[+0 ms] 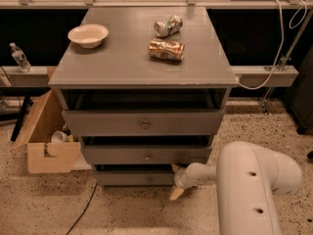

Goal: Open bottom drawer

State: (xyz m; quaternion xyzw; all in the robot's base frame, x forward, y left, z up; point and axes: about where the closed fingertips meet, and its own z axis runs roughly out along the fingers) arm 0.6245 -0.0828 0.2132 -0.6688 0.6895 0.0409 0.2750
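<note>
The grey cabinet point(142, 67) has three drawers. The bottom drawer point(132, 178) is the lowest and slimmest front, with a small round knob point(149, 179) at its centre. It stands pulled out a little, as do the top drawer point(142, 123) and middle drawer point(142, 155). My white arm point(244, 180) reaches in from the lower right. My gripper point(175, 181) is at the right end of the bottom drawer's front, to the right of the knob, with one tan fingertip point(176, 193) pointing down toward the floor.
On the cabinet top lie a white bowl point(88, 35) and two crushed cans point(167, 49). A cardboard box point(45, 141) stands on the floor to the left. A water bottle point(19, 58) is on a ledge at far left. A black cable point(83, 209) runs over the speckled floor.
</note>
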